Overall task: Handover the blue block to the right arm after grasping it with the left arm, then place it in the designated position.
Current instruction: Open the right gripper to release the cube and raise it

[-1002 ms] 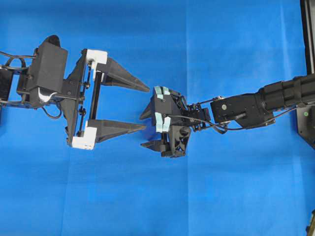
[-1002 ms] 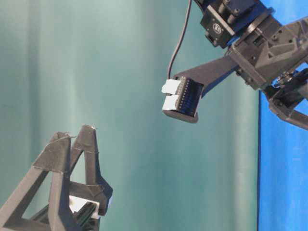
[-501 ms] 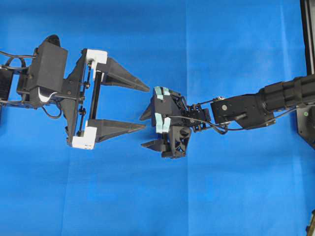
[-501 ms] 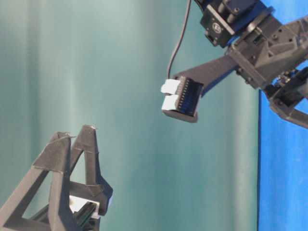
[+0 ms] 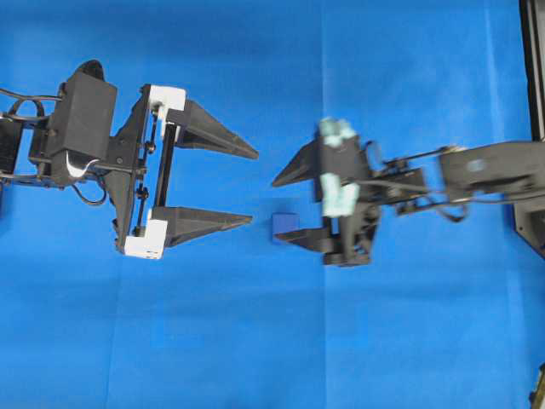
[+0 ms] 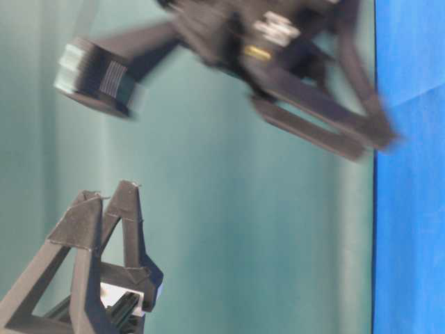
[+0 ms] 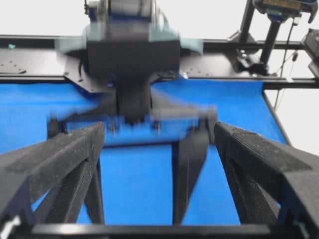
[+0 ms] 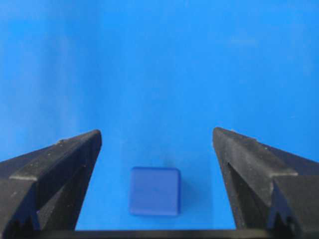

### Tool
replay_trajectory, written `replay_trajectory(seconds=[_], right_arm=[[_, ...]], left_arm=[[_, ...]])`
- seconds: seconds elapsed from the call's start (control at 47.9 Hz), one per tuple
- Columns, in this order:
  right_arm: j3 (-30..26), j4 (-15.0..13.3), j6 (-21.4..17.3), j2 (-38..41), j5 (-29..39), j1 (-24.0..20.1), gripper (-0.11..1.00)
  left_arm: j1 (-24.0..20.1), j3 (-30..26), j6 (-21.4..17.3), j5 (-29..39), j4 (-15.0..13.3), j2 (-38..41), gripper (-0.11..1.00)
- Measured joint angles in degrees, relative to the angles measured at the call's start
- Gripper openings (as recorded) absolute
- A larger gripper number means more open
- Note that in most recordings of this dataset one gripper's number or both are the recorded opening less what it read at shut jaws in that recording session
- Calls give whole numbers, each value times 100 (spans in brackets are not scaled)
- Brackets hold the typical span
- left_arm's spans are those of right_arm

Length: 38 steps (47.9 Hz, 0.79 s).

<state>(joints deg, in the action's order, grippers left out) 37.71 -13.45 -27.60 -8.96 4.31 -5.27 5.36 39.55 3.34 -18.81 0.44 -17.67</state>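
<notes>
Blue cloth (image 5: 255,341) covers the whole worktop, and the blue block (image 5: 285,226) lies bare on it, between the tips of the two claws and free of both. The right claw (image 5: 285,209) has pulled back from the block toward its own side of the overhead view; a second ago it stood right over that spot and hid the block, which has now come into sight just beside the tip of its nearer finger. Its fingers are spread wide with nothing between them, and the right wrist view shows the block (image 8: 155,191) sitting flat on the cloth in the gap, touching neither finger. The right arm is smeared with motion blur in the overhead, table-level and left wrist views, where earlier it was sharp, so it looks to be mid-move. The left claw (image 5: 254,187) has not shifted against the block's spot: it points at it as before, fingers fully apart and empty. My reading is that the block has been set down and let go, so the placing step seems done, provided this spot is the intended one; no mark on the cloth shows that. What appears left is for the right arm to clear away.
</notes>
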Motion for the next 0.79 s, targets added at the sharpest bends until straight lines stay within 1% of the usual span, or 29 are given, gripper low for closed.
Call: replay_trajectory(seconds=[0.23, 0.397, 0.584, 0.793], right_arm=[[149, 0, 0, -1107, 519, -9, 79], [229, 9, 0, -1731, 844, -18, 79], [272, 0, 0, -2224, 1222, -18, 79], [334, 0, 0, -2408, 1292, -18, 79]], left_arm=[[0, 0, 9, 0, 0, 0, 93], [9, 0, 9, 0, 0, 9, 93], [0, 0, 18, 0, 0, 9, 93], [9, -9, 9, 9, 0, 0, 93]])
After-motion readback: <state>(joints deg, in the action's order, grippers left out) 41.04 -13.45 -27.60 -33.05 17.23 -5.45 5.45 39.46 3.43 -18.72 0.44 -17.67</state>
